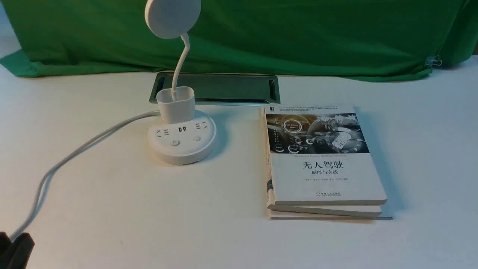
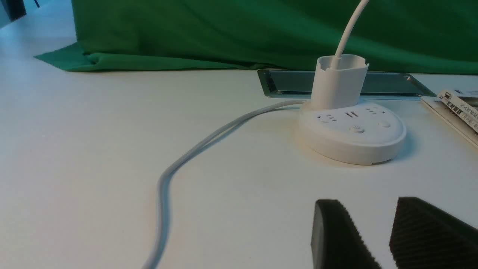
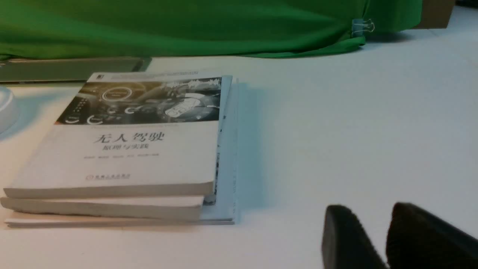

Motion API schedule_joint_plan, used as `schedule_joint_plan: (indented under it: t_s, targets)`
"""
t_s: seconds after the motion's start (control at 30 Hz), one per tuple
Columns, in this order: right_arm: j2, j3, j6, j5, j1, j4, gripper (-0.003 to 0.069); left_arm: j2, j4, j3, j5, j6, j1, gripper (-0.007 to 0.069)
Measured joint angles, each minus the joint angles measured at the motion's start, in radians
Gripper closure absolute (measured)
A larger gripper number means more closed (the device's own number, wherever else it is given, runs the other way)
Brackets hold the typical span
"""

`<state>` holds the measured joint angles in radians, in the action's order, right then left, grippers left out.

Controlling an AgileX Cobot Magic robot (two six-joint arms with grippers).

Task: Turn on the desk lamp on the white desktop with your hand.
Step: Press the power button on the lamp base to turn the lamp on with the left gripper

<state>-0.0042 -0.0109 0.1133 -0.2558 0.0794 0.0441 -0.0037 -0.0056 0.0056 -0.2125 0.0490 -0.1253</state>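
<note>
White matte desk [image 1: 112, 209] before green cloth [image 1: 298, 37]; white disc-headed desk lamp [image 1: 182, 138] left of centre, buttons [image 1: 174, 143] facing robot, seemingly for pressing; stacked paperback books [image 1: 321, 164] beside; left jaws, right jaws parted, empty.

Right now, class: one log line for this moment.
desk lamp: untouched | left gripper: open, facing it | right gripper: open, near books

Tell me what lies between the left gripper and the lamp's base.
Left wrist view: only bare white desktop between left gripper and lamp base; cord passes aside.
</note>
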Motion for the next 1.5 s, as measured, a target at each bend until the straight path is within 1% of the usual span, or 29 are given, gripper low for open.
schedule_joint_plan:
  t_s: [0.9,1.0,1.07,1.1,1.13,1.17,1.2,1.23,1.27,1.3,1.33,1.4,1.5]
  targets:
    - [0.000,0.000,0.000,0.001,0.001,0.000,0.0418,0.000,0.006,0.000,0.000,0.000,0.000,0.0383]
    - [0.000,0.000,0.000,0.001,0.001,0.000,0.0418,0.000,0.011,0.000,0.020,0.000,0.000,0.0383]
    - [0.000,0.000,0.000,0.001,0.001,0.000,0.0418,0.000,0.025,0.000,0.116,-0.001,0.000,0.0382]
    - [0.000,0.000,0.000,0.001,0.001,0.000,0.0418,0.000,0.042,0.000,0.206,-0.001,0.000,0.0382]
    - [0.000,0.000,0.000,0.001,0.001,0.000,0.0418,0.000,0.044,0.000,0.221,-0.001,0.000,0.0382]
    - [0.000,0.000,0.000,0.001,0.001,0.000,0.0418,0.000,0.072,0.000,0.340,-0.001,0.000,0.0382]
    - [0.000,0.000,0.000,0.001,0.001,0.000,0.0418,0.000,0.072,0.000,0.358,-0.001,0.000,0.0382]
    - [0.000,0.000,0.000,0.001,0.001,0.000,0.0418,0.000,0.102,0.000,0.509,-0.002,0.000,0.0382]
    - [0.000,0.000,0.000,0.001,0.001,0.000,0.0418,0.000,0.120,0.000,0.604,-0.002,0.000,0.0382]
    - [0.000,0.000,0.000,0.001,0.001,0.000,0.0418,0.000,0.120,0.000,0.604,-0.002,0.000,0.0382]
    - [0.000,0.000,0.000,0.001,0.001,0.000,0.0418,0.000,0.155,0.000,0.791,-0.003,0.000,0.0382]
    - [0.000,0.000,0.000,0.001,0.001,0.000,0.0418,0.000,0.183,0.000,0.979,-0.003,0.000,0.0382]
    - [0.000,0.000,0.000,0.001,0.001,0.000,0.0418,0.000,0.198,0.000,1.222,0.005,0.000,0.0382]
